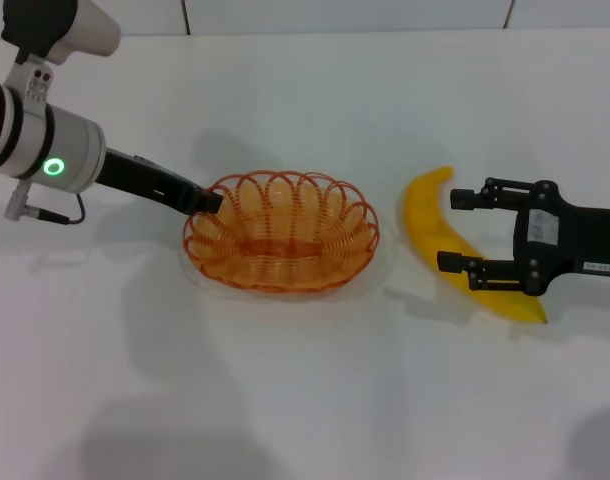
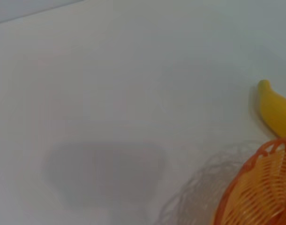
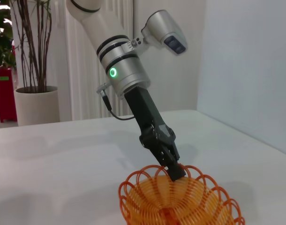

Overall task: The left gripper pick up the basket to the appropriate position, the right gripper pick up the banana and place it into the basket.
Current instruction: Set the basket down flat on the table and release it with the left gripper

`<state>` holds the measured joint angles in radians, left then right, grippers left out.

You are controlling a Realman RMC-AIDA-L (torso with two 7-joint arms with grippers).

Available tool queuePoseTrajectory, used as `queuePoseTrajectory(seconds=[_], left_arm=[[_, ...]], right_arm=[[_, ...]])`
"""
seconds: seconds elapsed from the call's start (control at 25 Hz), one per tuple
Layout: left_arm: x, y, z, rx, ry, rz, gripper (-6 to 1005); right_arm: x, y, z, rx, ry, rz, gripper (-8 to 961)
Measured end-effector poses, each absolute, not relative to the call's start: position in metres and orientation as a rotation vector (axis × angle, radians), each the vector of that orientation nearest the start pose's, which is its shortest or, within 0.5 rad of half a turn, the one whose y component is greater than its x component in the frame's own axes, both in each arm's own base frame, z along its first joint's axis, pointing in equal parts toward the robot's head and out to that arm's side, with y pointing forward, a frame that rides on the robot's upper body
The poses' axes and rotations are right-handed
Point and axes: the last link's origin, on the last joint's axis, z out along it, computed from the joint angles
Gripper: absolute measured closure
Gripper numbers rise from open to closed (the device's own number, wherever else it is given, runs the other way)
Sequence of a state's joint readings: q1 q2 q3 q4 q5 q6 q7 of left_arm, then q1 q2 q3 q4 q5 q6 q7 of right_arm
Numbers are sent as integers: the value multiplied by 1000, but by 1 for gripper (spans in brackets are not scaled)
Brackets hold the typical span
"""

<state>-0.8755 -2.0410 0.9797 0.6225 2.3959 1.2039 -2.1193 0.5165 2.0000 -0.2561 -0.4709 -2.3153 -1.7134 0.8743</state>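
Both tools are engaged: the left tool pinches the left rim of the basket, which sits mid-desk, while the right tool hovers with fingers spread over the banana, lying just right of the basket toward the desk's right edge. The basket looks placed, so next the right tool must drop, clamp the banana's middle, and lift it across.

Bare table around basket, banana
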Motion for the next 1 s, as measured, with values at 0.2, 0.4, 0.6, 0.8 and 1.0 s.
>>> queuePoseTrajectory(seconds=[0.2, 0.4, 0.6, 0.8, 1.0], left_arm=[[-206, 421, -29, -2642, -1004, 54, 918], [-207, 420, -32, -2643, -1017, 58, 895], [-208, 420, -32, -2642, -1020, 60, 873], [-208, 420, -32, -2643, -1018, 71, 850], [-207, 421, -32, -2644, -1010, 78, 827]], right_arm=[[310, 294, 22, -2688, 255, 682, 179], [310, 294, 21, -2688, 256, 685, 179], [310, 294, 21, -2687, 256, 686, 179], [310, 294, 21, -2684, 255, 688, 178], [309, 295, 22, -2675, 253, 695, 178]])
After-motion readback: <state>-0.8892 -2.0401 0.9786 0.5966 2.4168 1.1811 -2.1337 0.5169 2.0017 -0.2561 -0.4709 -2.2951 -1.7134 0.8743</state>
